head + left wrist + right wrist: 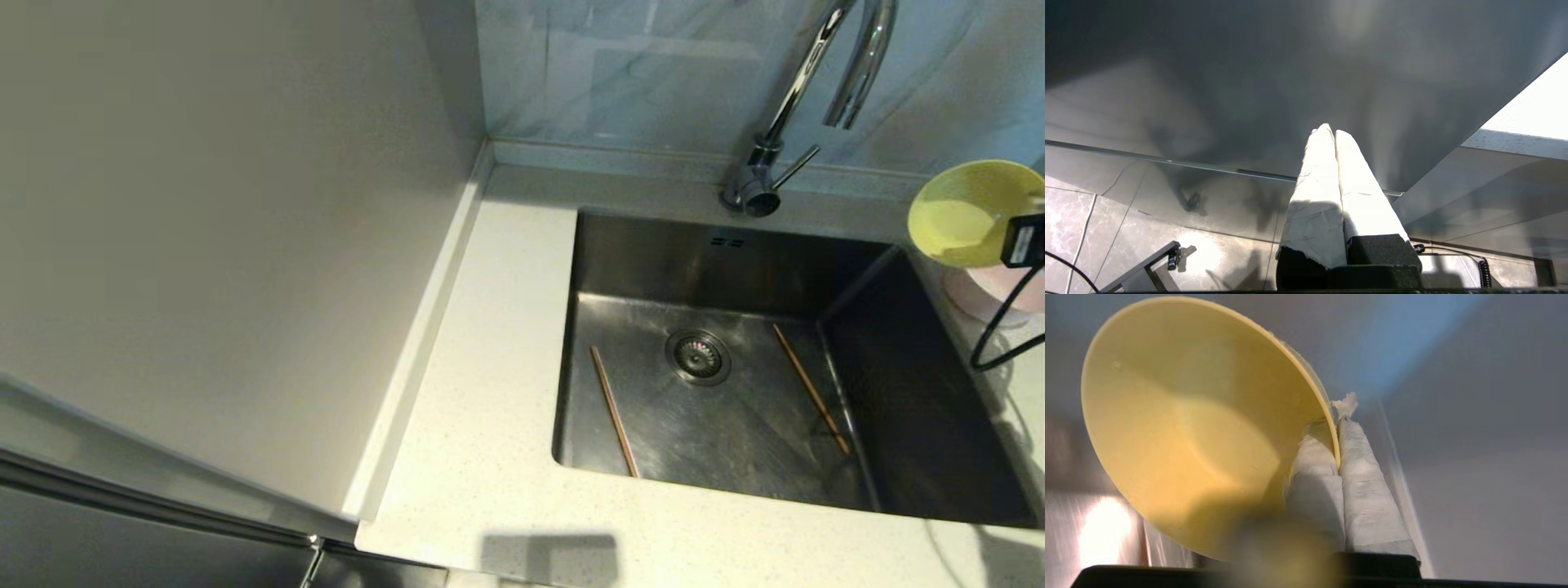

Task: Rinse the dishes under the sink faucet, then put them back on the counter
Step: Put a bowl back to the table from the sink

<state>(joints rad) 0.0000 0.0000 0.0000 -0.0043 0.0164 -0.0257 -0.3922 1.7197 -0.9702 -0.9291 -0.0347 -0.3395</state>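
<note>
While tilted, yellow-green bowl [962,214] glossy, round — rim pinched by right gripper [1336,428].

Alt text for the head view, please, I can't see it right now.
The right gripper holds the yellow-green bowl tilted at the sink's right edge, above the pink bowl. Two chopsticks lie in the basin.

A blue-grey marbled backsplash [653,73] rises behind; a smooth grey-white side panel [212,245] stands left.

Warm dim light, glare on sink [735,425], blurred yellow-green bowl [1188,428].
</note>
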